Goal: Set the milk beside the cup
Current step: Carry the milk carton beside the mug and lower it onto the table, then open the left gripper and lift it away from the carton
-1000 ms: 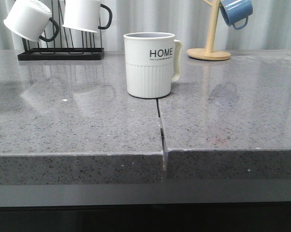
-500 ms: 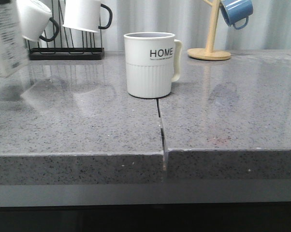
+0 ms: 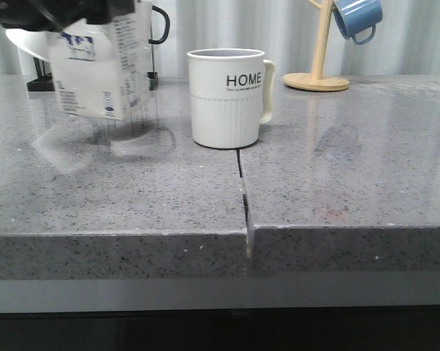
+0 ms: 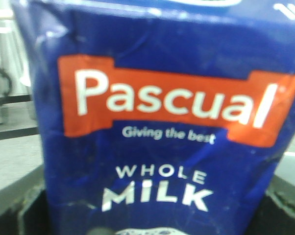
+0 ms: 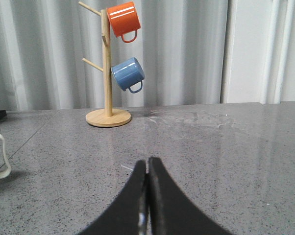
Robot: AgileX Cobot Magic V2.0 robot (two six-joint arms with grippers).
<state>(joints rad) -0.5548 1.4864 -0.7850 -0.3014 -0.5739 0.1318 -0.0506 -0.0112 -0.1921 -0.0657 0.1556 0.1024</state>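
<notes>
— Where is the milk (image 3: pixel 103 69)?

— In the air above the left part of the worktop (image 3: pixel 337 183), tilted, its base clear of the stone. It hangs to the left of the cup (image 3: pixel 227 97), apart from it, with a gap of bare grey stone between them. The cup stands upright at the middle, "HOME" toward the front, handle to the right.

— And your left claw (image 3: pixel 66 11)?

— It comes in from the upper left, high over the worktop, clamped on the milk near its top. From my wrist the blue band reading "WHOLE MILK" (image 4: pixel 157 132) fills nearly everything.

— The right one?

— My right claw (image 5: pixel 147 196) sits high over the stone, its tips pressed together on nothing, facing the wooden mug tree (image 5: pixel 107 68) with its orange and blue mugs
</notes>
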